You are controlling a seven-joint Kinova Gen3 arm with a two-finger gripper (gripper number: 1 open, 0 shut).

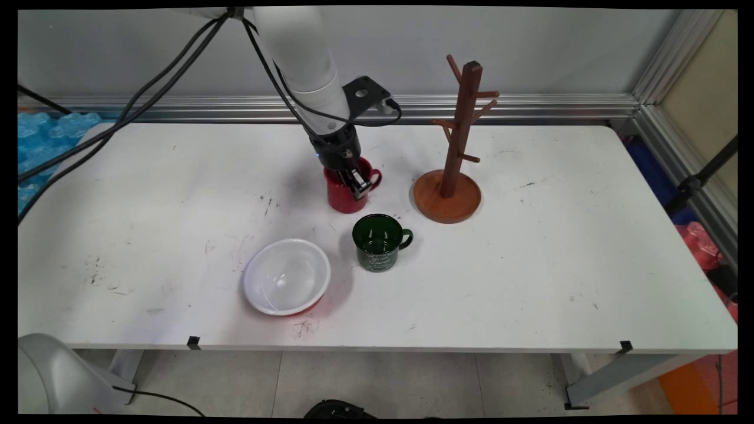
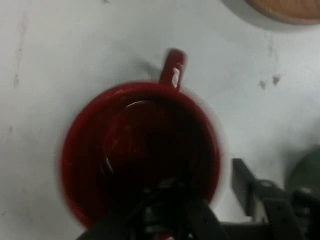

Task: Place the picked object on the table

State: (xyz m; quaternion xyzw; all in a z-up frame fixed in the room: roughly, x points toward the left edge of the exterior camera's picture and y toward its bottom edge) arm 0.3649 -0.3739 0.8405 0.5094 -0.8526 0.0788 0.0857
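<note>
The gripper point(image 1: 355, 184) is down on the red enamel mug point(image 1: 343, 199), which stands a little above and left of the frame's centre in the main view, upright on the white table point(image 1: 559, 247) with its handle turned toward the right. In the hand view the gripper point(image 2: 210, 200) straddles the mug's wall. One finger reaches into the mug's dark interior point(image 2: 140, 150) at the bottom of the picture. The other stands outside the rim at lower right, on the side next to the green mug. A thin pale strip of table seems to show between that outer finger and the wall, so the fingers look spread and not yet pressing on the rim, though motion blur makes this uncertain.

The green enamel mug point(image 1: 380, 242) stands near, just below and right of the red one and apart from it. Its rim shows at the right edge of the hand view point(image 2: 306, 167), close beside the outer finger. The wooden mug tree point(image 1: 456, 141) stands right of the red mug, its round base point(image 2: 292, 9) near but not touching the handle, its pegs bare. The white bowl point(image 1: 287, 275) sits lower left, well apart from the gripper.

Open tabletop lies to the left of the red mug and behind it toward the wall. The right half of the table beyond the tree holds nothing, and all the table's edges are well away from the mug.
</note>
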